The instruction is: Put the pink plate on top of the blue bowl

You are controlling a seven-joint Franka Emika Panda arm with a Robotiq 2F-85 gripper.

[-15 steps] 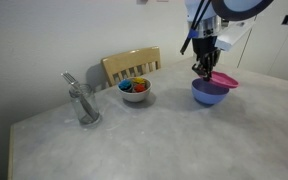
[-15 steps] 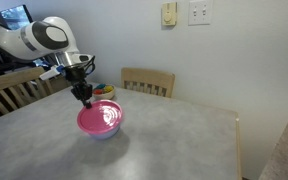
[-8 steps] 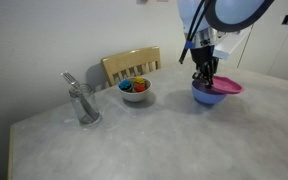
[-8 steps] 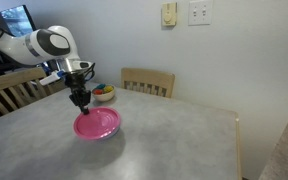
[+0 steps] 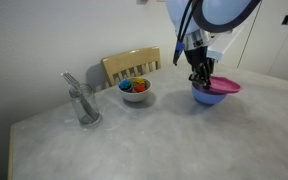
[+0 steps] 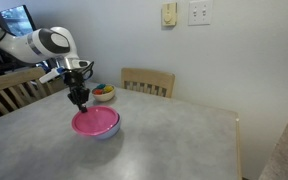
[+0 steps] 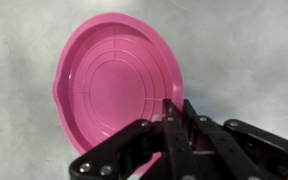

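The pink plate (image 5: 222, 87) (image 6: 94, 123) lies on top of the blue bowl (image 5: 208, 97) (image 6: 104, 134) in both exterior views, covering most of it. My gripper (image 5: 200, 80) (image 6: 80, 103) is shut on the plate's rim at its edge. In the wrist view the plate (image 7: 109, 85) fills the upper left, and my gripper (image 7: 174, 112) pinches its edge with the fingers together. The blue bowl is hidden under the plate in the wrist view.
A white bowl with colourful contents (image 5: 134, 90) (image 6: 103, 94) stands near a wooden chair (image 5: 131, 66) (image 6: 148, 81). A clear glass holder with a utensil (image 5: 82, 103) stands on the grey table (image 5: 164, 140).
The plate, held in my gripper, moved only slightly and is still tilted, overhanging the bowl's side. My gripper stays shut on its rim.
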